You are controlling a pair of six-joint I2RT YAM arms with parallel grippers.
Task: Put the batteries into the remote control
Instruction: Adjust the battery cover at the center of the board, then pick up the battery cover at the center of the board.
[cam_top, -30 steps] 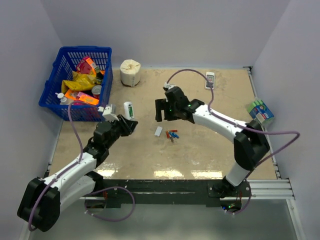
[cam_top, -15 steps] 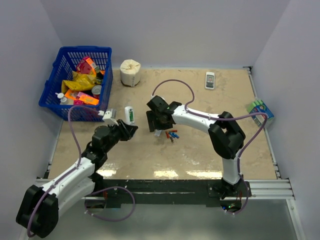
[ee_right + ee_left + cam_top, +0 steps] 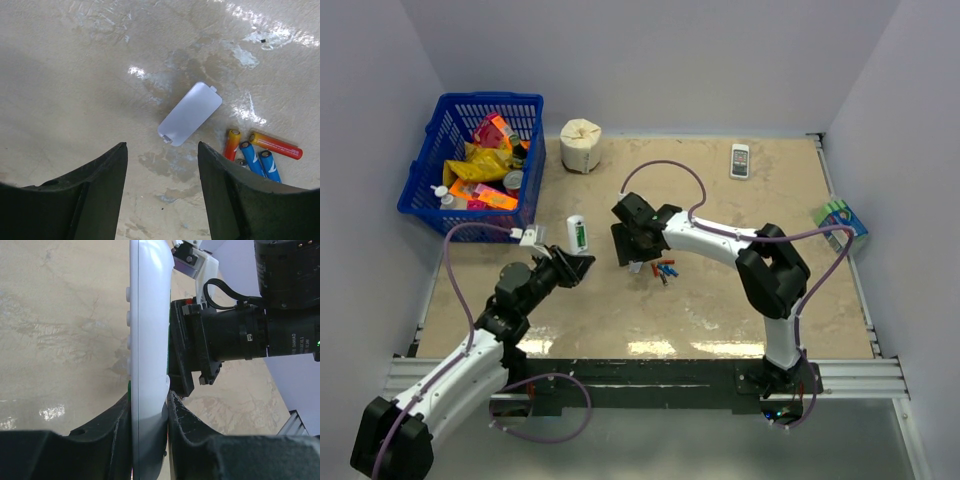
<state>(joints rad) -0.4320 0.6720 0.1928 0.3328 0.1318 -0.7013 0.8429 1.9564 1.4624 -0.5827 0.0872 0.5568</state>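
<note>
Several batteries lie loose just R of the cover, R gripper hovers over the cover w/ jaws apart & empty, L gripper is clamped on the remote held up well L of the cover, so probably the pick-up-the-cover step: next needs R lowered onto the cover, then closed.

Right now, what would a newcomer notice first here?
The left gripper clamps the remote control on edge, left of centre. Just right of it, the right gripper hangs open over a small white battery cover, with the batteries clustered beside it. A blue basket of packets sits far left.
</note>
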